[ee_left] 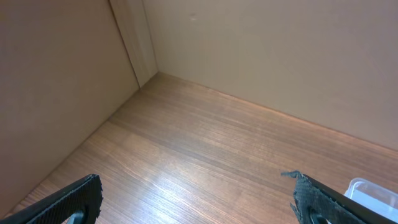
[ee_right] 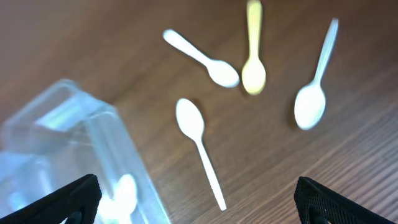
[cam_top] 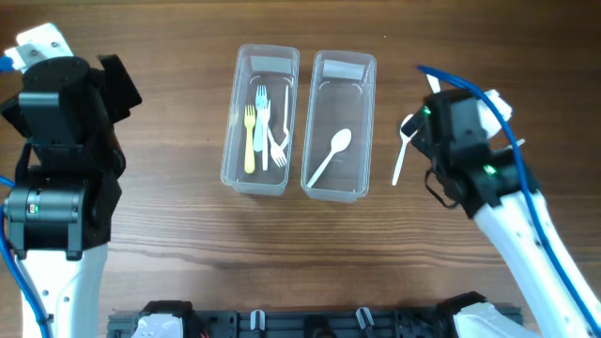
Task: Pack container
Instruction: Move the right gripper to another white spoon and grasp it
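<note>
Wood table [ee_left: 186,143] walled at L corner, 4 spoons [ee_right: 189,118] loose beside rt tub [ee_right: 68,118], left hand [ee_left: 196,199] wide, right hand [ee_right: 196,196] wide

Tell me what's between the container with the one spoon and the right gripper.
A white spoon lies on the table between the container and the right gripper, as the overhead view shows.

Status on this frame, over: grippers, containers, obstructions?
Left gripper open, right gripper open, both empty. Forks in fork container, one spoon in spoon container. Four loose spoons beneath right gripper, nothing blocking.
</note>
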{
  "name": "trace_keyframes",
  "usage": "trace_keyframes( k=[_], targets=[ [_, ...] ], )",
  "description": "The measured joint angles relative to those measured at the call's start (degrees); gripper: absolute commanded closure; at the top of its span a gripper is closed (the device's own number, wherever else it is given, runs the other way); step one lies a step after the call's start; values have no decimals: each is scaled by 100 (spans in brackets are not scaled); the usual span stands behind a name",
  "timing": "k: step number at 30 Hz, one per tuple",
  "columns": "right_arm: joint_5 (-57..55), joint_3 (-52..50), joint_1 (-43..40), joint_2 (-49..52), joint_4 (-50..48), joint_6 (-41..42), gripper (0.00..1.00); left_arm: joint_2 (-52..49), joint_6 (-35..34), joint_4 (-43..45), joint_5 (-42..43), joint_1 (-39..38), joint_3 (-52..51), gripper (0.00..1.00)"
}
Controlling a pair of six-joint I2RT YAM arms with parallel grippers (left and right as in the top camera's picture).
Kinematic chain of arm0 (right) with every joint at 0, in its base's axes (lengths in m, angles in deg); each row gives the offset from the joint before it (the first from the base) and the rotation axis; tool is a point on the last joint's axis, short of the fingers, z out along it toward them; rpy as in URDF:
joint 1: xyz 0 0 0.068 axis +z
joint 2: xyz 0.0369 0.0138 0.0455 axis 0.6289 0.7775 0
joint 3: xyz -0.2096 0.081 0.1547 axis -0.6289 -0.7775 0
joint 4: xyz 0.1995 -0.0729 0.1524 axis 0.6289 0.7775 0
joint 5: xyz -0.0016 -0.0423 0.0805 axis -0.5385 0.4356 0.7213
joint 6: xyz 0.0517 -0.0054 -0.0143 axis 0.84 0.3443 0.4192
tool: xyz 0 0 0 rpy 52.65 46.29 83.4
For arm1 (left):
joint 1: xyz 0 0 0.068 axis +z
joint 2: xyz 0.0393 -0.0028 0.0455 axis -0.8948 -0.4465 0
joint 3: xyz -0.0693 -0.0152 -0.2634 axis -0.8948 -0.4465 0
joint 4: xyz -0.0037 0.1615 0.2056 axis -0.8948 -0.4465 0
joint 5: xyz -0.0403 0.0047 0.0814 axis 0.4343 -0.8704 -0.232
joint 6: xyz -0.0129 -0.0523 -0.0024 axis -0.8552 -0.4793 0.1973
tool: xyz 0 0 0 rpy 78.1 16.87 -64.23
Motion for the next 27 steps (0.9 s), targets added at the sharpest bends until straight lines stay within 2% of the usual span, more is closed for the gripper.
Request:
trace_keyframes(
  k=[2, 4, 6, 12, 16, 20, 24, 26, 27],
  targets=[
    [22, 15, -9, 457, -46, 243, 0, 0, 0, 2, 0, 0, 0, 0],
    [267, 22, -52, 1578, -203, 452, 0, 0, 0, 2, 0, 0, 0, 0],
    [651, 15, -170, 2120, -420, 535, 0, 0, 0, 7, 0, 0, 0, 0],
    [1416, 15, -713, 2455, -837, 461, 0, 0, 0, 2, 0, 0, 0, 0],
    [1928, 15, -815, 2463, -1381, 44, 1, 0, 0, 2, 0, 0, 0, 0],
    [2094, 15, -815, 2470, -1390, -385, 5, 0, 0, 2, 0, 0, 0, 0],
    [2100, 15, -815, 2636, -1364, -1220, 8, 0, 0, 2, 0, 0, 0, 0],
    [2100, 15, -815, 2780, -1362, -1727, 16, 0, 0, 2, 0, 0, 0, 0],
    [2100, 15, -815, 2839, -1344, -1882, 24, 0, 0, 2, 2, 0, 0, 0]
  ],
)
